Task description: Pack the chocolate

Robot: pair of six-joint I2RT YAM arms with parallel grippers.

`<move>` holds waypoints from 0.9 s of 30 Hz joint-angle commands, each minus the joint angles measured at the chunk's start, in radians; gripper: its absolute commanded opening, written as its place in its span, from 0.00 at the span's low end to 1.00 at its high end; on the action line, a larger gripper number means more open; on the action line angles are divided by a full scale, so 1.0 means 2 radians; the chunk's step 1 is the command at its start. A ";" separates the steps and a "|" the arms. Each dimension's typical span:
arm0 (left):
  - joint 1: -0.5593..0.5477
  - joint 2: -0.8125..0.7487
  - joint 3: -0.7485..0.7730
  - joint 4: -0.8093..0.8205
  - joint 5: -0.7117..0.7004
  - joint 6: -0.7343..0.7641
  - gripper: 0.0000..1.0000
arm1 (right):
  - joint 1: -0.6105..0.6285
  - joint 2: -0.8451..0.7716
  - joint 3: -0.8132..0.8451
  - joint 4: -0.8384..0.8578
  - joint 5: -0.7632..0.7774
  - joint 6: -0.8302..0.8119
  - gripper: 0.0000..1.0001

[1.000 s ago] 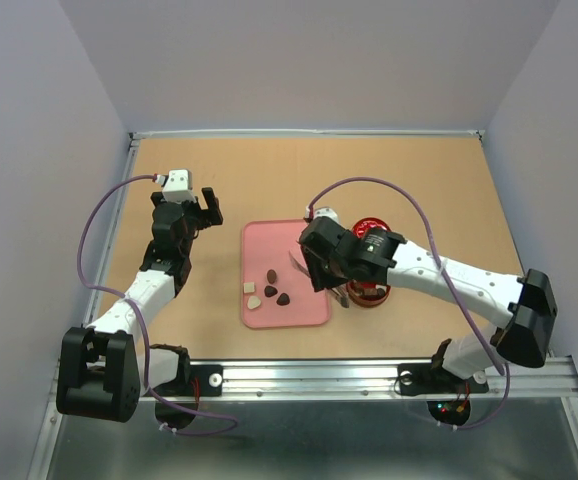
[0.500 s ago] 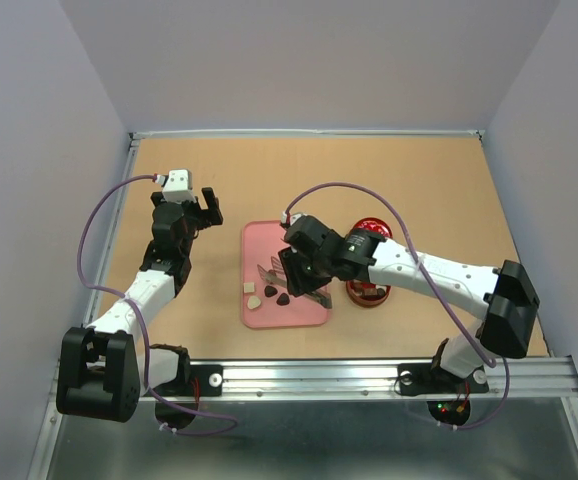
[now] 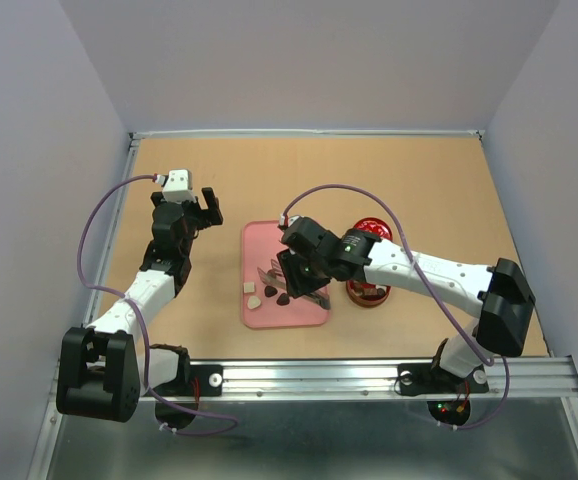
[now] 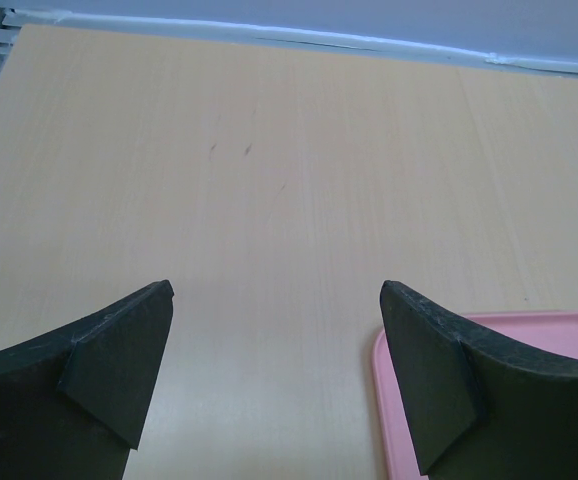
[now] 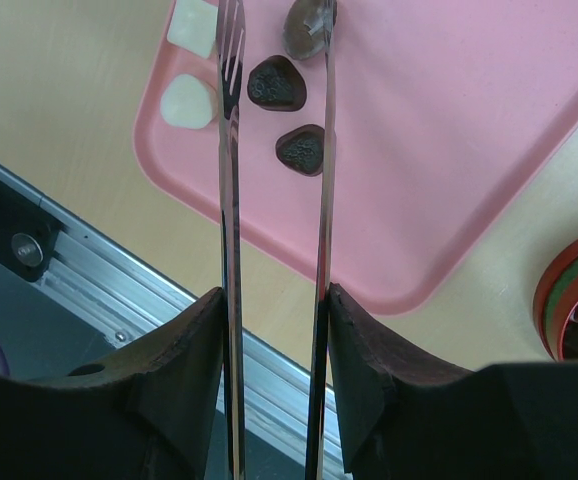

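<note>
Your right pincer [image 5: 274, 300] grips silver metal tongs [image 5: 231, 200] over three brown chocolates [image 5: 276, 83] and two white chocolates [image 5: 188, 101]. Your left pincer [image 4: 277, 295] is open.

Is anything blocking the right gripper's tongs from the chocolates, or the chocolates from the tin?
Nothing visible. The tongs in the right gripper have their tips right among the chocolates on the tray; only bare tray and table lie between them and the tin.
</note>
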 commanded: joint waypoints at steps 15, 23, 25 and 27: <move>0.003 -0.006 0.018 0.017 -0.002 0.002 0.96 | 0.003 0.009 0.012 0.020 0.022 -0.006 0.48; 0.004 -0.006 0.017 0.017 -0.003 0.002 0.96 | 0.003 0.018 0.011 0.020 0.014 -0.006 0.48; 0.003 -0.006 0.018 0.016 -0.003 0.002 0.96 | 0.003 0.018 0.011 0.020 0.014 -0.006 0.47; 0.004 -0.006 0.018 0.017 -0.003 0.001 0.96 | 0.003 0.016 0.011 0.020 0.017 -0.006 0.40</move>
